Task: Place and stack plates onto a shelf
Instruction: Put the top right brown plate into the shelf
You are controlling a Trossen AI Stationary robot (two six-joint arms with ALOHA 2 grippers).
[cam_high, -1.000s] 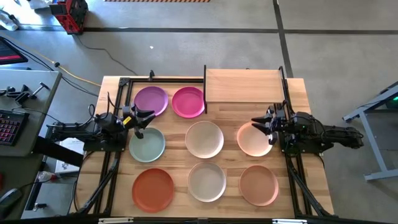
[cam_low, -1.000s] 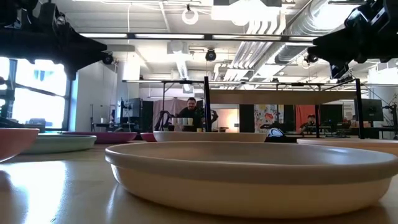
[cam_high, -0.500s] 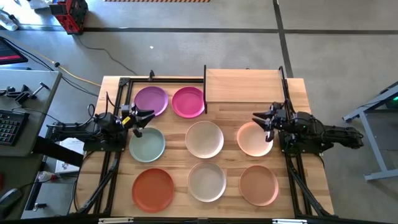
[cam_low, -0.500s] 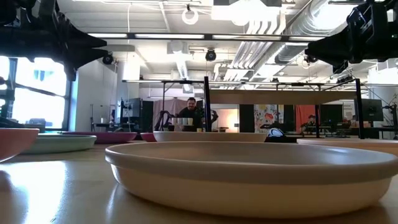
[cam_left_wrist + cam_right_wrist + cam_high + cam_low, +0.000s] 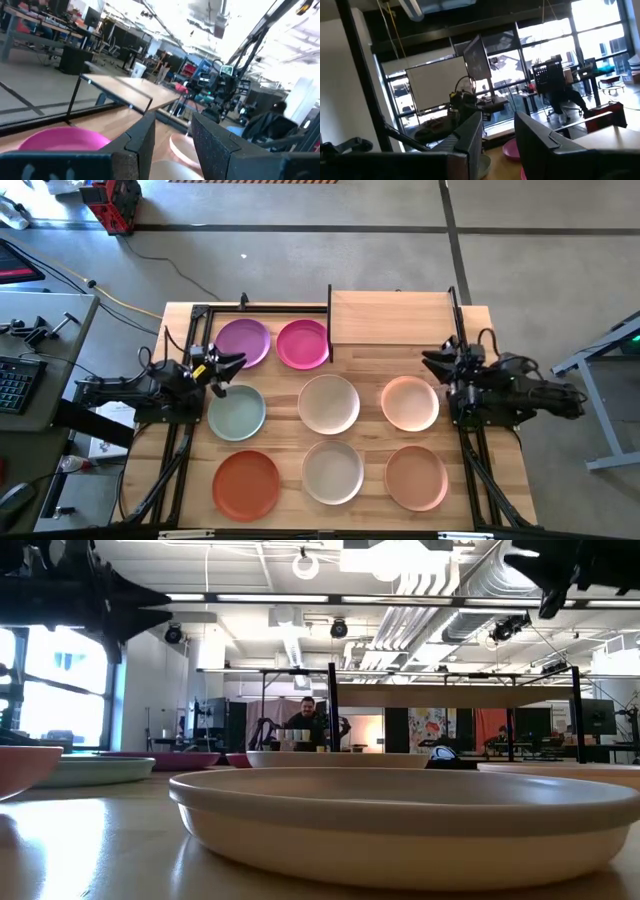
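The big wooden counter (image 5: 360, 350) holds everything. At its far edge stands the shelf (image 5: 392, 317), a small raised board on thin black legs, and nothing lies on it yet. So the job looks like it is just at the start.

Eight plates lie flat on the counter, none stacked. The purple plate (image 5: 243, 342) and the pink plate (image 5: 303, 344) sit side by side just left of the shelf. In the middle row are the mint plate (image 5: 237, 412), a cream plate (image 5: 329, 404) and a peach plate (image 5: 409, 403). In the near row are the orange plate (image 5: 246, 484), a white plate (image 5: 333, 471) and a tan plate (image 5: 416, 477).

The left pincer (image 5: 232, 363) hangs in the air between the purple plate and the mint plate. Its fingers stand apart with a small gap and hold nothing. The right pincer (image 5: 437, 361) hangs beside the peach plate, near the shelf's corner. Its fingers also have a gap and hold nothing.

Next, I think a pincer must go down to a plate's rim, pinch it, lift it and set it on the shelf.
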